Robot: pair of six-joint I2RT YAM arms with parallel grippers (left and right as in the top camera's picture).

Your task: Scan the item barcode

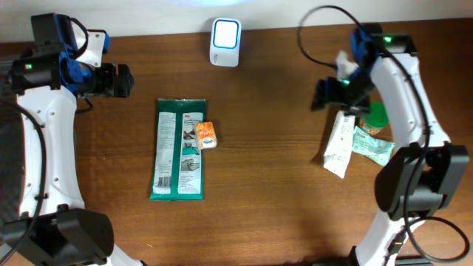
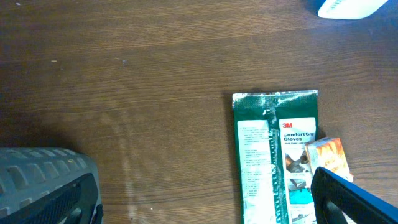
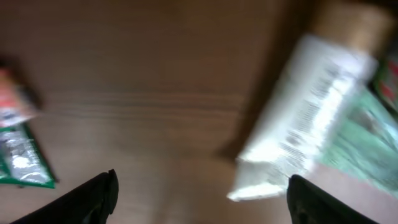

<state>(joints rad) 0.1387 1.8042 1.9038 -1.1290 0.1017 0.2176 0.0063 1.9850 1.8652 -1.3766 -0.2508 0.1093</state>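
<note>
While the left gripper (image 1: 124,80) and right gripper (image 3: 202,202) both stand wide and empty, the white pouch (image 1: 338,148) lies flat on the tabletop (image 1: 273,185) at right, against a green packet (image 1: 373,148). Light, soft and probably slick, it seems best pinched across its narrow width near one end.

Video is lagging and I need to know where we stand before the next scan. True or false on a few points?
1. No item lies at the white scanner. True.
2. The orange packet lies beside the scanner. False: it sits at the right edge of the green glove pack.
3. The left claw is open and empty. True.
4. The right claw grips the white tube. False: it is open, and the tube lies free.
</note>
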